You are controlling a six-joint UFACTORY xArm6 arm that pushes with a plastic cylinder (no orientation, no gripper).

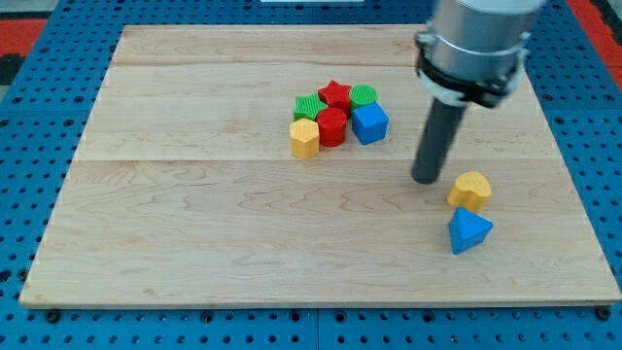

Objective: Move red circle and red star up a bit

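The red star (335, 93) and the red circle (331, 126) sit in a tight cluster near the board's middle top, the star just above the circle. Around them are a green block (307, 105) at the left, a green circle (362, 94) at the upper right, a blue cube (369, 122) at the right and a yellow hexagon (304, 138) at the lower left. My tip (426, 179) rests on the board to the right of the cluster, below the blue cube's level and just left of a yellow block (470, 190).
A blue triangular block (468, 231) lies just below the yellow block at the right. The wooden board (194, 224) sits on a blue pegboard surface (29, 146). The arm's grey body (476, 44) hangs over the board's upper right.
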